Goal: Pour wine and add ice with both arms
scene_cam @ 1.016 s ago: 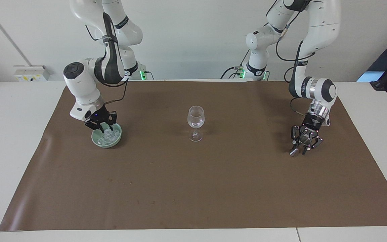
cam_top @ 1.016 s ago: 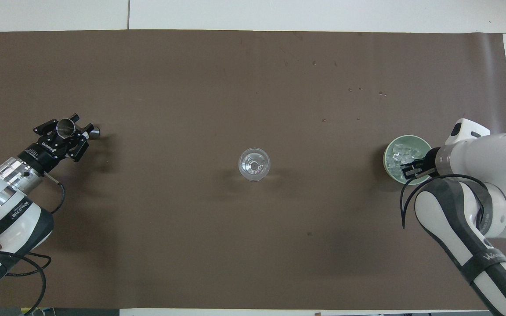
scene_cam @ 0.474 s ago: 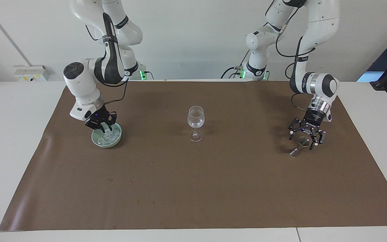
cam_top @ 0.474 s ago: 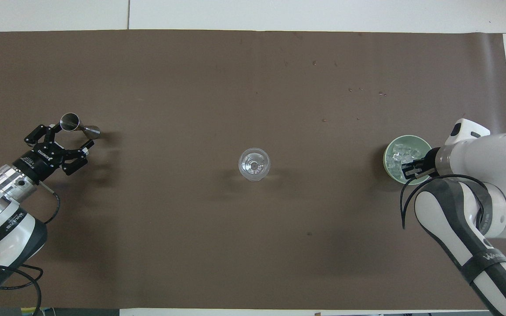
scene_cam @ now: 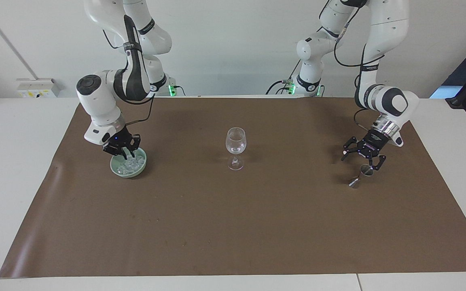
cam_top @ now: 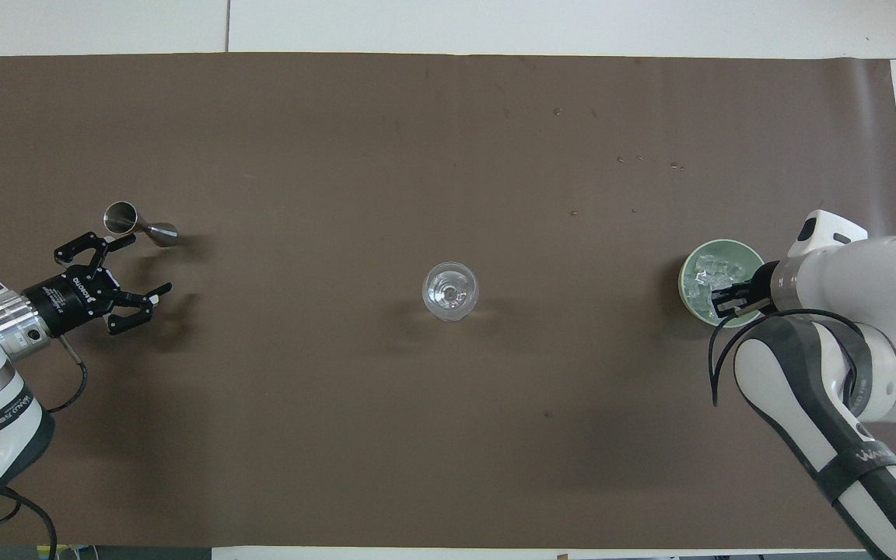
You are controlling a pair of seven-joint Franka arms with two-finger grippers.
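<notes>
A clear stemmed glass point(scene_cam: 236, 141) point(cam_top: 450, 291) stands mid-mat; I cannot make out wine in it. A green bowl point(scene_cam: 115, 169) point(cam_top: 685, 274) at the right arm's end holds the ice point(scene_cam: 132, 165) point(cam_top: 706, 272). My right gripper point(scene_cam: 124, 153) point(cam_top: 726, 300) reaches down into the bowl, shut with a pale cube between its fingertips. At the left arm's end a small steel jigger point(scene_cam: 360, 176) point(cam_top: 137, 224) stands alone on the mat. My left gripper point(scene_cam: 362, 159) point(cam_top: 145, 264) hangs open just above and beside the jigger, holding nothing.
A brown mat point(scene_cam: 233, 226) covers most of the white table point(scene_cam: 14, 161). A few small specks point(cam_top: 635, 160) lie on the mat farther from the robots than the bowl.
My left gripper opened, let go of the jigger and drew back from it. My right gripper closed its fingers down in the bowl.
</notes>
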